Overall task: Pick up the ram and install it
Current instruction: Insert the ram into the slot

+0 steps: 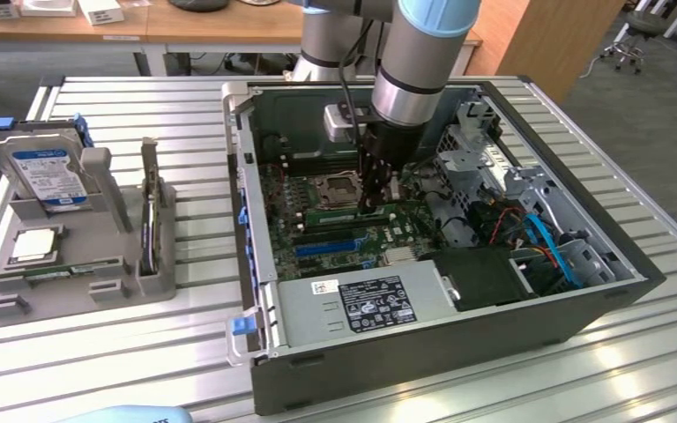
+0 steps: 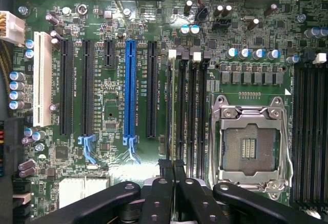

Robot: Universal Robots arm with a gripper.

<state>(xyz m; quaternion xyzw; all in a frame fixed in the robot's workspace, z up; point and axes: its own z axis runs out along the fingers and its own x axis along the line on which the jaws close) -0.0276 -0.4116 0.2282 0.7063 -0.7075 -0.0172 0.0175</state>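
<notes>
My gripper (image 1: 374, 203) is down inside the open computer case (image 1: 433, 348), over the motherboard's memory slots just beside the empty processor socket (image 1: 336, 189). In the wrist view its black fingers (image 2: 165, 193) are pressed together, and my gripper (image 2: 172, 165) is shut on the ram (image 2: 170, 111). The ram shows edge-on as a thin grey-green strip running straight out from the fingertips. It lies along the outermost of several parallel memory slots (image 2: 193, 111), on the side nearest the long black expansion slot (image 2: 151, 88). I cannot tell whether it is seated in that slot or held just above it.
A grey parts tray (image 1: 68, 308) at the exterior view's left holds an upright hard drive (image 1: 47, 172), a silver processor (image 1: 35, 245) and a short green board strip (image 1: 74, 271). Inside the case are a blue expansion slot (image 2: 130, 88), the drive cage (image 1: 492, 167) and blue cables (image 1: 550, 242).
</notes>
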